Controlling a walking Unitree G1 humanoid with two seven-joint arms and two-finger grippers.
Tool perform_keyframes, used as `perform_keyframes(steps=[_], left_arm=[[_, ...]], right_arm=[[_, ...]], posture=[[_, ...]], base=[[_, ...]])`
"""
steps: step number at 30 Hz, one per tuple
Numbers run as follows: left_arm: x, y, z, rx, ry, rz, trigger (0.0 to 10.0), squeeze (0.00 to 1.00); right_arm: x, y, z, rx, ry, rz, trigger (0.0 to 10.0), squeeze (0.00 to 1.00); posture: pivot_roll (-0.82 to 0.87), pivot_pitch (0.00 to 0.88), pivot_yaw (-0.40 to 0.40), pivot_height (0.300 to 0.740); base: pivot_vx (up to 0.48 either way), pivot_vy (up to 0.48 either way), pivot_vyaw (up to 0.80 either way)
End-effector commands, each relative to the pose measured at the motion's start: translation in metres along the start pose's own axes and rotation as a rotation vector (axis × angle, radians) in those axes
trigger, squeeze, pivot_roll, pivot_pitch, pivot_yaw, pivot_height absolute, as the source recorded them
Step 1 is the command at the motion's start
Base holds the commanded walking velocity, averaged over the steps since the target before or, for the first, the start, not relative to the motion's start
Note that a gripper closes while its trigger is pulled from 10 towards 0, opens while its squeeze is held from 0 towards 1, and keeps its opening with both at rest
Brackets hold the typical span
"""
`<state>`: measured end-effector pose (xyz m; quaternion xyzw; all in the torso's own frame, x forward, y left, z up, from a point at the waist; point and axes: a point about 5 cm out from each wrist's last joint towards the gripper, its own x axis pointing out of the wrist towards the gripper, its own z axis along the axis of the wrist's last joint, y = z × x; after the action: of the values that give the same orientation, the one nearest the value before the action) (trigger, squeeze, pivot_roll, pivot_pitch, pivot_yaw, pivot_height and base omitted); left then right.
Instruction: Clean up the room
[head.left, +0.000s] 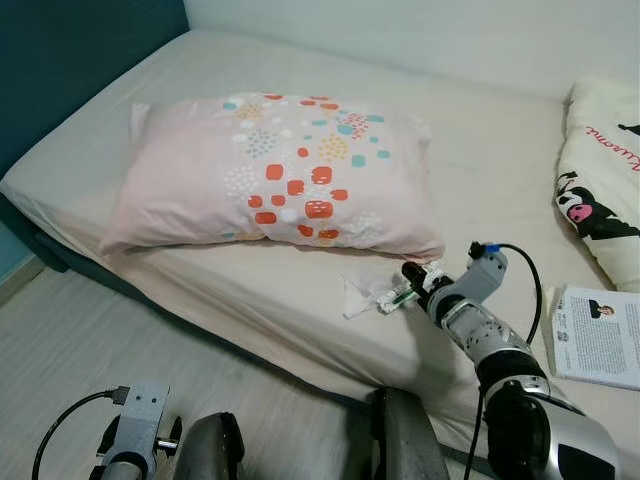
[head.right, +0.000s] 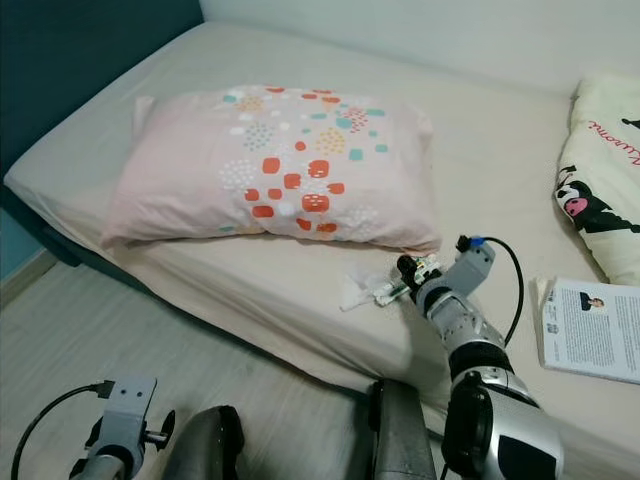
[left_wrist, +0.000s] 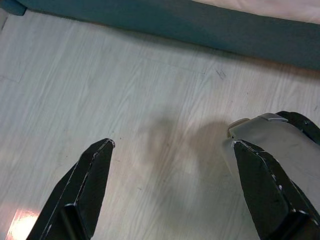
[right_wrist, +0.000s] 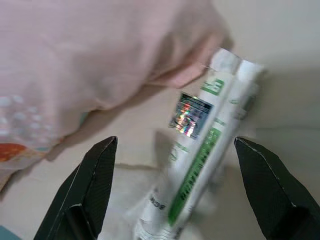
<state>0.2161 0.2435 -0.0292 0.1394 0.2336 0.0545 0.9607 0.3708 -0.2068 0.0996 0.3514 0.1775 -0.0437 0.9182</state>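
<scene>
A white tube with green print (right_wrist: 200, 150) lies on the bed sheet just in front of the pink patterned pillow (head.left: 280, 170), beside a crumpled clear wrapper (head.left: 358, 295). My right gripper (head.left: 408, 290) reaches over the bed to the tube (head.left: 400, 296). Its fingers (right_wrist: 92, 185) stand wide open on either side of the tube without touching it. My left gripper (left_wrist: 170, 165) hangs low over the pale wood floor, open and holding nothing.
A booklet (head.left: 602, 335) lies on the bed at the right, near a white cushion with black cartoon figures (head.left: 605, 180). The bed's dark blue frame (head.left: 60, 255) runs along the floor edge. A teal headboard (head.left: 70, 60) stands at the far left.
</scene>
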Motion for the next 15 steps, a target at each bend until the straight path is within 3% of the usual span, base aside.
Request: perform_keyframes(steps=[1, 2, 6, 7, 9, 11, 15], left_arm=[[-0.007, 0.003, -0.013, 0.016, 0.043, -0.004, 10.0, 0.00], [-0.009, 0.003, -0.014, 0.018, 0.045, -0.007, 10.0, 0.00], [-0.010, 0.003, -0.015, 0.019, 0.048, -0.010, 10.0, 0.00], [-0.011, 0.003, -0.017, 0.022, 0.050, -0.013, 10.0, 0.00], [-0.015, 0.004, -0.020, 0.027, 0.050, -0.018, 10.0, 0.00], [-0.015, 0.004, -0.020, 0.027, 0.050, -0.018, 10.0, 0.00], [-0.018, 0.005, -0.022, 0.029, 0.051, -0.016, 10.0, 0.00]], right_arm=[[-0.001, -0.006, -0.004, 0.009, 0.025, -0.054, 10.0, 1.00], [-0.002, -0.010, -0.008, 0.005, 0.042, -0.091, 10.0, 0.69], [-0.002, -0.013, -0.010, -0.002, 0.052, -0.115, 10.0, 0.69], [-0.002, -0.014, -0.012, -0.026, 0.060, -0.127, 10.0, 0.00], [-0.001, -0.012, -0.012, -0.146, 0.079, -0.157, 10.0, 0.00], [-0.001, -0.012, -0.012, -0.146, 0.079, -0.157, 10.0, 0.00], [0.002, -0.003, -0.005, -0.245, 0.066, -0.159, 10.0, 0.00]], posture=[[0.02, 0.302, -0.011, 0.549], [0.02, 0.306, -0.009, 0.549], [0.02, 0.308, -0.008, 0.549], [0.02, 0.318, -0.004, 0.549], [0.02, 0.328, -0.005, 0.549], [0.02, 0.328, -0.005, 0.549], [0.02, 0.347, -0.013, 0.549]], base=[[0.000, 0.000, 0.00], [0.000, 0.000, 0.00], [0.000, 0.000, 0.00], [0.000, 0.000, 0.00], [0.000, 0.000, 0.00], [0.000, 0.000, 0.00], [0.000, 0.000, 0.00]])
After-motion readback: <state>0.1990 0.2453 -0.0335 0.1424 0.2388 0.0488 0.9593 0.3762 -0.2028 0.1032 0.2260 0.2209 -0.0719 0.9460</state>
